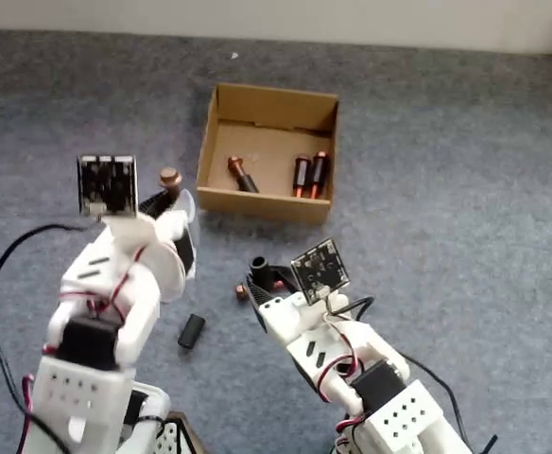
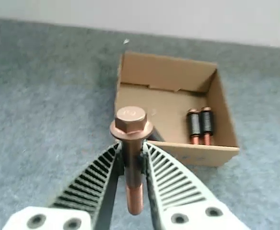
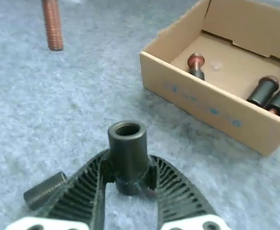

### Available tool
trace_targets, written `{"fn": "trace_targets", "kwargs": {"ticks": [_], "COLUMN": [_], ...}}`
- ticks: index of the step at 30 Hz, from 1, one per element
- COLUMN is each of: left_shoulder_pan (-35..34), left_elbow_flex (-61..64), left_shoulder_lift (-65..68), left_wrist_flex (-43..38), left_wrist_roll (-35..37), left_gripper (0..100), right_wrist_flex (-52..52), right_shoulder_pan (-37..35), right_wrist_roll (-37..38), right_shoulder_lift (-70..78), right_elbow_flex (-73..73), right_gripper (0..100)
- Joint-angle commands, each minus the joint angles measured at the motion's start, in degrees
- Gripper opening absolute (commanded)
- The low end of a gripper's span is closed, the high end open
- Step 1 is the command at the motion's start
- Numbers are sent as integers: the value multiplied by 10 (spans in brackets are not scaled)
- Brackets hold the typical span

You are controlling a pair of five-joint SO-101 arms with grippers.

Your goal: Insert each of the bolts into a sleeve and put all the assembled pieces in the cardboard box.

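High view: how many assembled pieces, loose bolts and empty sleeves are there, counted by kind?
Assembled pieces, in the box: 3
Loose bolts: 2, one in the left gripper, one on the carpet
Empty sleeves: 2, one in the right gripper, one on the carpet
Total: 7 pieces

1 bolt (image 3: 52,24) w/o head (past edge, R wrist view)
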Motion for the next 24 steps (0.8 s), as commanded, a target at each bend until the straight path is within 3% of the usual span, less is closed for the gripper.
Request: {"fn": "trace_targets", "kwargs": {"ticks": [1, 17, 24], "left_shoulder_pan": [46, 135, 151], "left_elbow_flex": [17, 92, 101], "left_shoulder_lift": [-102, -237, -238], "left_wrist_flex": [-16, -16, -16], "left_wrist_roll": [-6, -4, -4], "left_gripper": [5, 5, 5], "right_wrist_flex": [-38, -41, -41], "right_shoulder_pan": [-7, -57, -57], "right_wrist_roll": [-5, -5, -82], "right_shoulder_lift": [-8, -9, -9], "right_elbow_flex": [2, 1, -1], "right_gripper": [5, 6, 6]}}
